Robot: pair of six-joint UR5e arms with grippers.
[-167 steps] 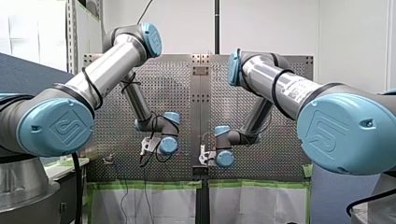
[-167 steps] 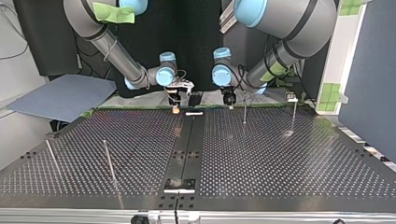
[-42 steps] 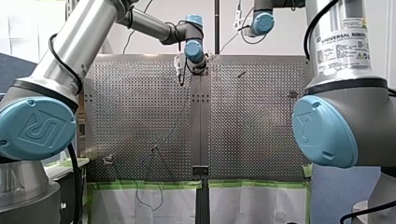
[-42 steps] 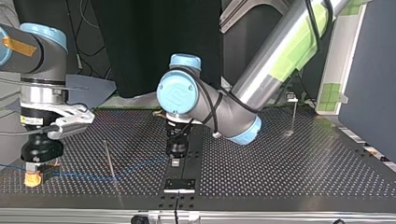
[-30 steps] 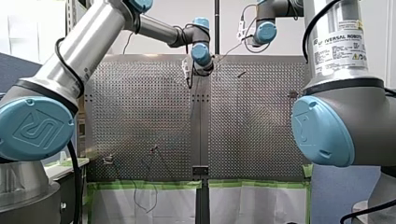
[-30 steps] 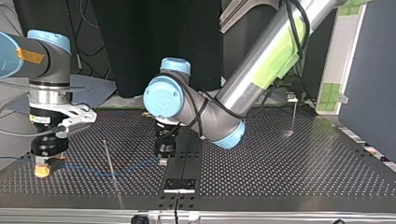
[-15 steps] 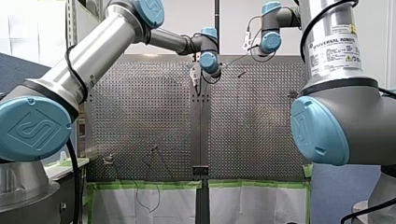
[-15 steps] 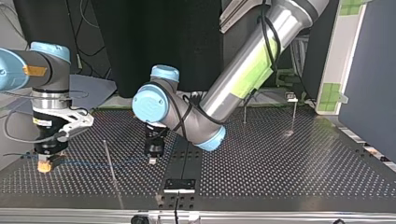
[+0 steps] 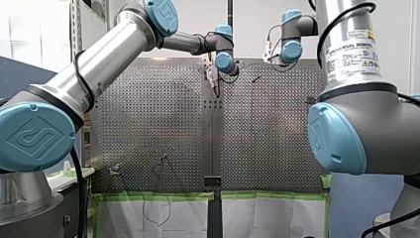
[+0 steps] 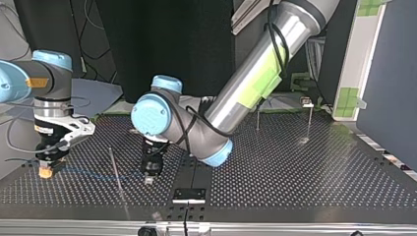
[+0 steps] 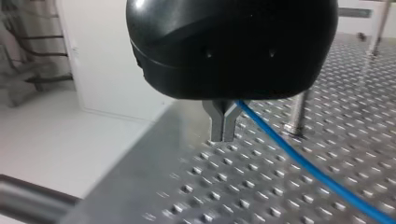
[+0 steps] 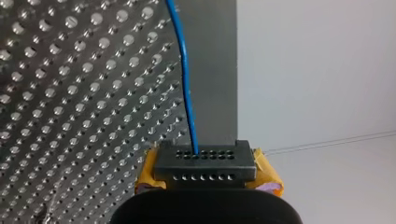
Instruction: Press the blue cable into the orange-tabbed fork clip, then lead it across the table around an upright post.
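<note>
Stretched above the table (image 12: 70, 93), blue cable (image 12: 186, 84).

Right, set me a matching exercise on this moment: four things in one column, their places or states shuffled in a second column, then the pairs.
Column one
1. my left claw
2. my right claw
3. blue cable
4. upright post

Column two
A. stands on the table between the two claws in the top view
B. yellow pads, near the top view's left edge
C. near the middle of the top view, shut on the cable
D. runs from one claw to the other

Pairs: 1-C, 2-B, 3-D, 4-A
</note>
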